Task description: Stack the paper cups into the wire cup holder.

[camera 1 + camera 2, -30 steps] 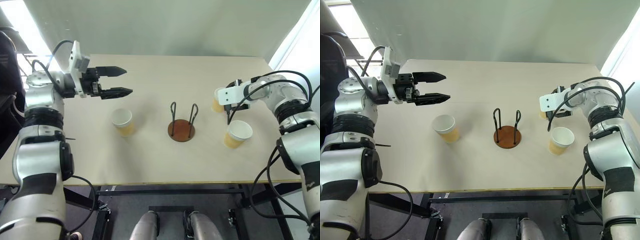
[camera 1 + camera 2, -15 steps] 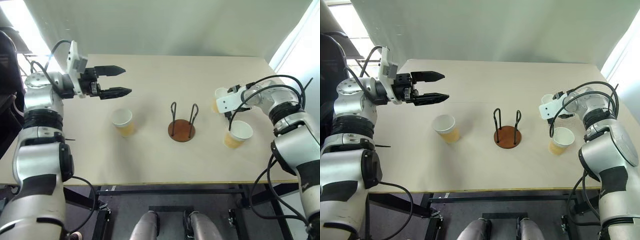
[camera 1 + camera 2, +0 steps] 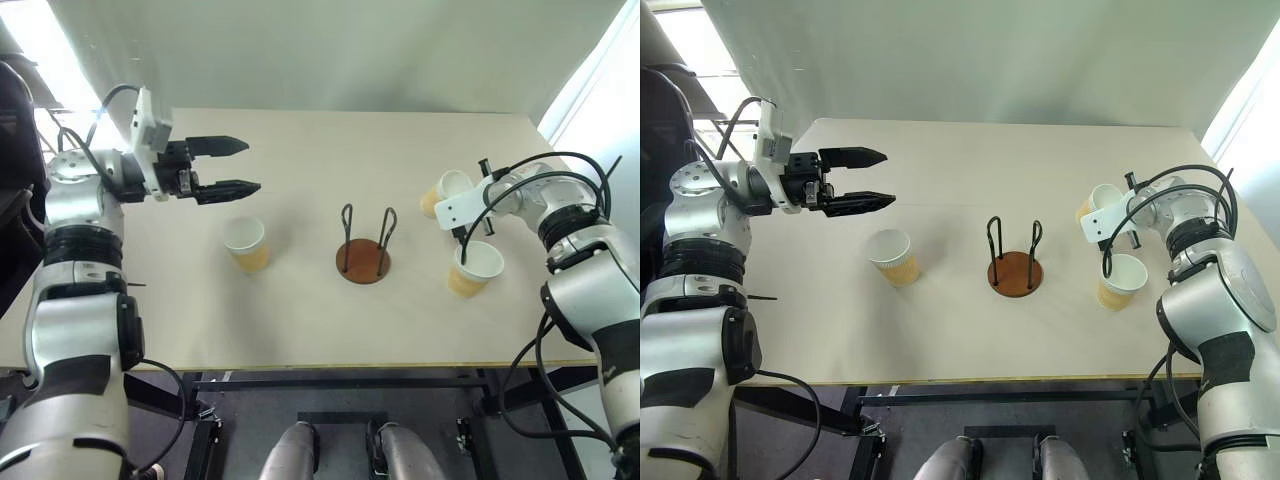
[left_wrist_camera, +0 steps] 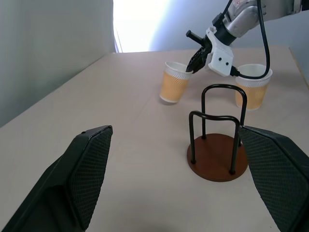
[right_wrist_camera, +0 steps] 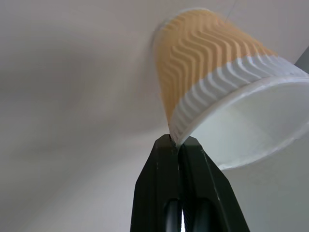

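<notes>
Your right gripper clenched on rim of far-right paper cup, upper right of frame; cup tilted, mouth leaning right, long axis off vertical; second cup upright just below it; third cup upright left of centre; wire cup holder upright at centre, loops up; your left gripper spread wide, holding nothing, upper left.

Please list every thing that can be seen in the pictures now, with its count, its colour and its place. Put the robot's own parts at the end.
paper cups: three, tan outside, white inside; one left of the holder, one right of it, one farther back on the right, pinched at its rim.
wire cup holder: one, reddish-brown disc with dark wire loops, table middle, empty.
table: one, pale beige.
left gripper: black jaws open, above the table's left side, holding nothing.
right gripper: black jaws shut on the far right cup's rim.
</notes>
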